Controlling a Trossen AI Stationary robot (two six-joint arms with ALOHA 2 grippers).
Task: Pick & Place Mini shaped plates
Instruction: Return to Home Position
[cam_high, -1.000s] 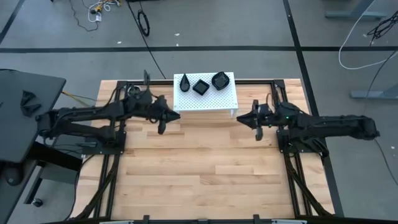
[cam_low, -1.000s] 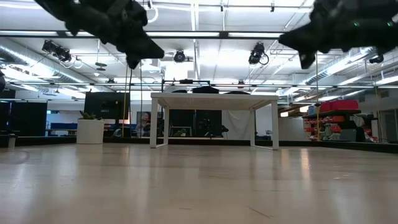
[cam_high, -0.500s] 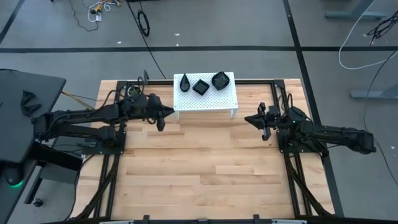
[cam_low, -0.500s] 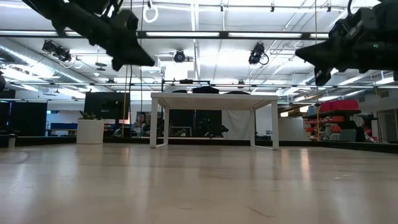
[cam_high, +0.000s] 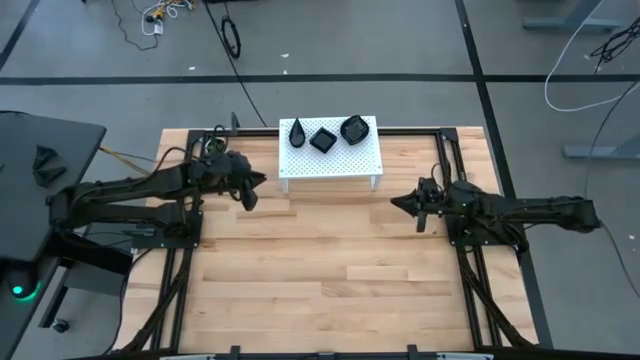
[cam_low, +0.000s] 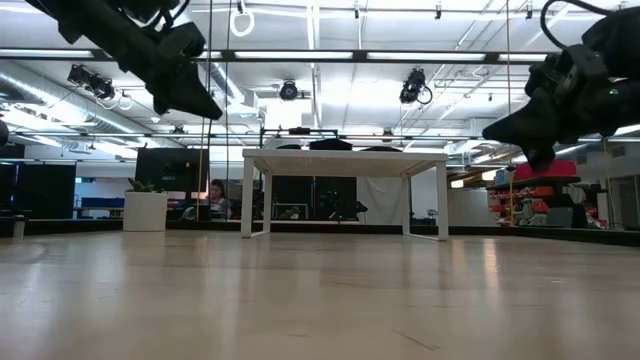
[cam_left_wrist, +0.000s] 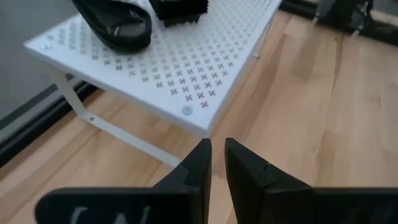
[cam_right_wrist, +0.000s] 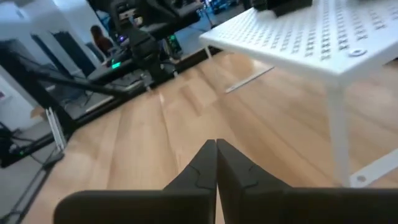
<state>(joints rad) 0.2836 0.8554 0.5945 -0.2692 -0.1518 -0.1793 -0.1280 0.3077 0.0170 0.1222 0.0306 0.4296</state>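
showed wide bare bench (cam_high: 320, 270) between two raised arms. held left pincer (cam_left_wrist: 216, 148) barely parted, empty, near the white shelf (cam_high: 335, 162) corner; right pincer (cam_right_wrist: 216, 145) clenched, empty, farther off. bore mini shaped plates (cam_high: 322, 139) in a row atop that shelf.

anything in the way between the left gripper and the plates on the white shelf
Nothing visible. The left gripper hangs just off the front left corner of the white shelf, with only open air between them. The black plates sit uncovered on top. The right gripper waits off the shelf's other side.
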